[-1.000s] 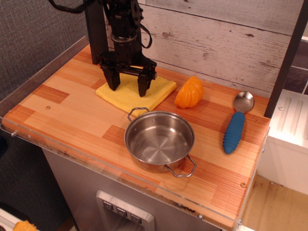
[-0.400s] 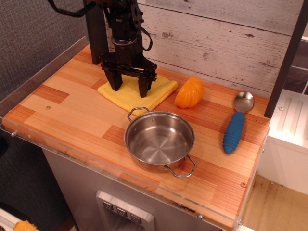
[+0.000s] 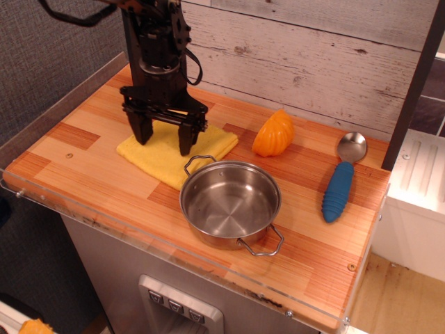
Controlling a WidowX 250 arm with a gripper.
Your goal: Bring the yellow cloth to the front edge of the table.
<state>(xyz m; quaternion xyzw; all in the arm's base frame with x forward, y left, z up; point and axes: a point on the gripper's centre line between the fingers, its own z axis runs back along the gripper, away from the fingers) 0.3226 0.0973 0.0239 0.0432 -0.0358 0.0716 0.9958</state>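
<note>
1. The gripper (image 3: 164, 139) stood with fingers spread wide, tips pressed down on the yellow cloth (image 3: 174, 154), clasping nothing.
2. The cloth lay mid-table (image 3: 90, 188), beside the pot (image 3: 231, 204); the front edge lay beyond it, toward the camera.

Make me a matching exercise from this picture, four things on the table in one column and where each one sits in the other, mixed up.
Things:
1. yellow cloth
2. steel pot
3. orange ridged lump
4. blue-handled spoon

Places:
A. farthest right on the table
B. under the end effector
C. nearest the front edge
D. near the back wall, between cloth and spoon

Pairs: 1-B, 2-C, 3-D, 4-A
</note>
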